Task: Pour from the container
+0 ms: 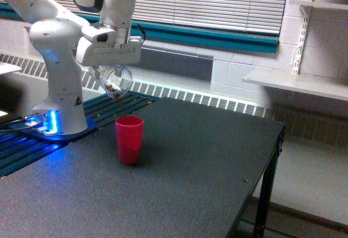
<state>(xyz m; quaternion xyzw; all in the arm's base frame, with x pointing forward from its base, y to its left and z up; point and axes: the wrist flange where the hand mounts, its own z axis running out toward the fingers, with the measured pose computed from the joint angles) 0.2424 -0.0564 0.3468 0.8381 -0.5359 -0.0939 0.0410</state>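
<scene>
In the exterior view my gripper (111, 74) hangs under the white arm and is shut on the container (116, 81), a small clear cup tilted on its side. A few brown bits sit near its lower lip. The container is above and slightly to the exterior view's left of a red plastic cup (129, 139), which stands upright on the dark table (206, 167). No stream falls between them. The fingertips are mostly hidden behind the container.
The arm's white base (60, 91) stands at the exterior view's left on a blue-lit plate. The table's edge (274, 156) drops off at the exterior view's right. A radiator grille and window blinds run along the back wall; white shelves hang at the right.
</scene>
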